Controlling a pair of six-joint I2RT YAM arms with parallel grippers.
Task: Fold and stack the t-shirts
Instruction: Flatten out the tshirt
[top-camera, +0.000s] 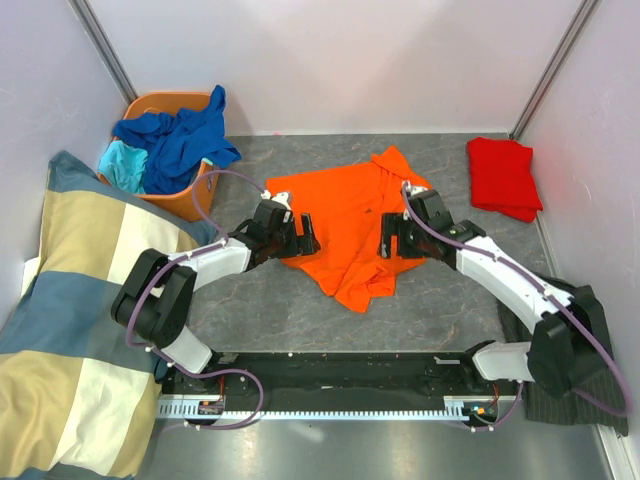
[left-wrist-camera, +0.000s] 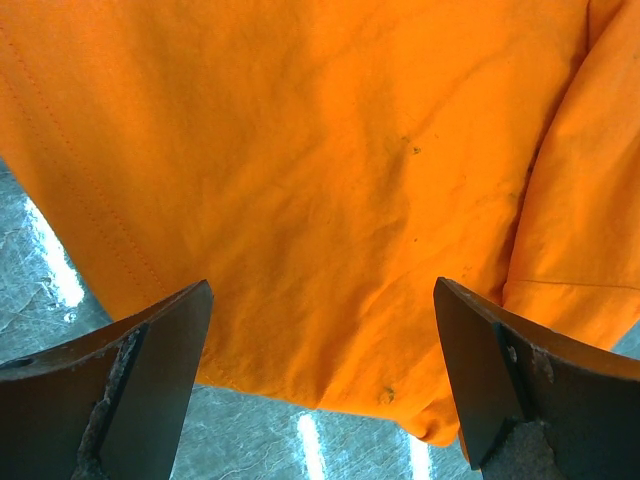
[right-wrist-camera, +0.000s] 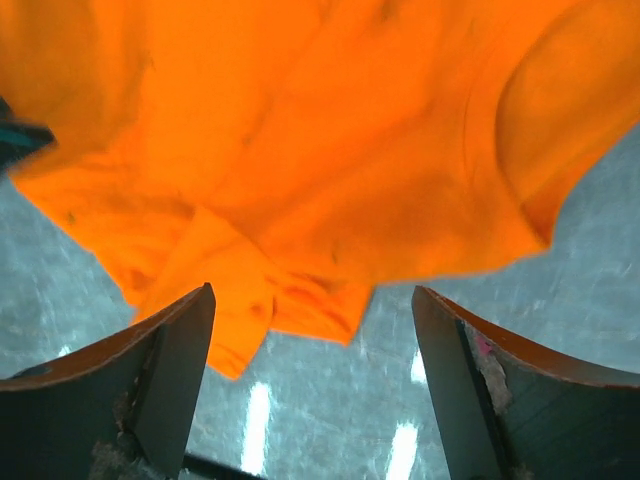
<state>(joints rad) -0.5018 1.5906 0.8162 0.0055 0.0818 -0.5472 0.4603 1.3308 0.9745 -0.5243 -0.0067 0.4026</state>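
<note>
We saw the orange t-shirt (top-camera: 345, 225) lying rumpled on the tabletop (top-camera: 440, 290), the left hand (top-camera: 303, 238) and right hand (top-camera: 386, 238) gaping wide and empty over its left and right edges, and judged we should pinch matching corners and draw it flat before folding.

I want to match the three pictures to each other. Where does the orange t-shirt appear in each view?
Top external: the orange t-shirt lies crumpled at the middle of the grey table.
Left wrist: it fills most of the picture, except the bottom.
Right wrist: it covers the upper half, one bunched corner reaching lower left.
Shared landmark: the grey marbled table surface beside the shirt's edge.
</note>
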